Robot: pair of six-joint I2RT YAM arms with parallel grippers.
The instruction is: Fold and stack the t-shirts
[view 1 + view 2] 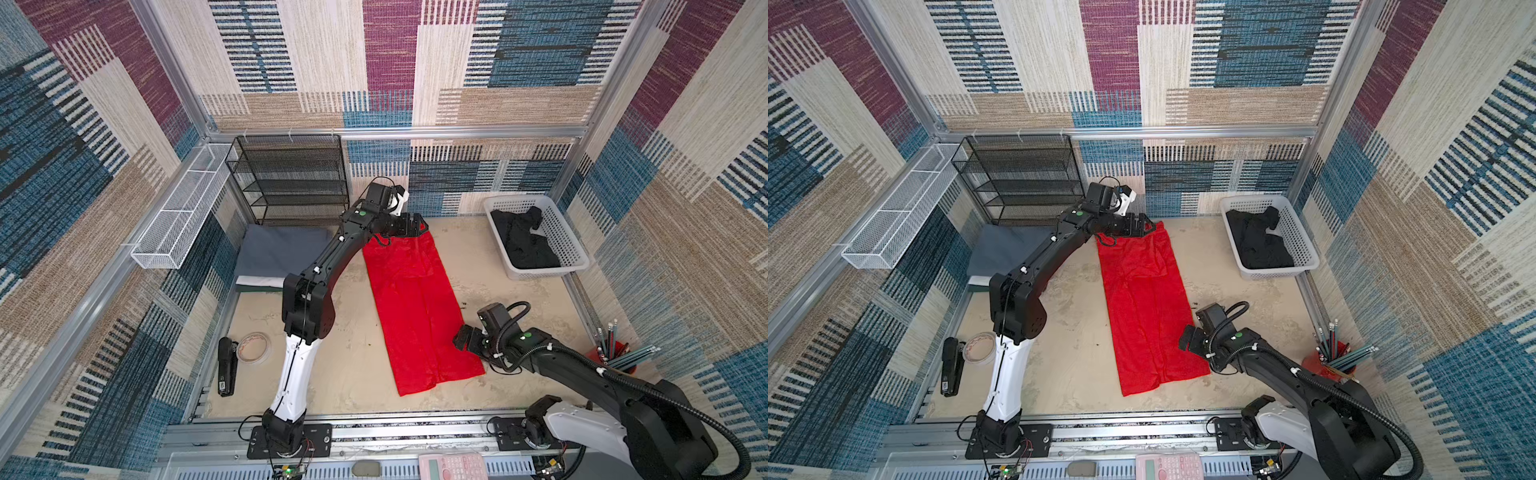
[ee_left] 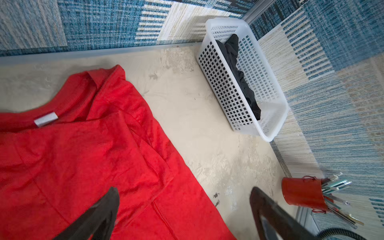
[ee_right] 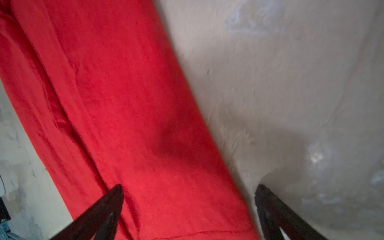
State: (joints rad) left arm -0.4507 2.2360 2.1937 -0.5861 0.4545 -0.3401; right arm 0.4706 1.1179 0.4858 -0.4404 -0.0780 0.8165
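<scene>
Hovering over the red shirt (image 1: 415,311)!
Left gripper (image 1: 419,224) spread at the collar, right gripper (image 1: 459,337) spread astride the side edge, both empty.

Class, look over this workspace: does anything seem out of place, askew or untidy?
The black t-shirt lies crumpled, unfolded, in the white basket. The red t-shirt, folded into a long strip, lies slanted on the table, with wrinkled folds near its collar. Nothing else stands out.

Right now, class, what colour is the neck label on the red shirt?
White; the label shows best in the left wrist view.
</scene>
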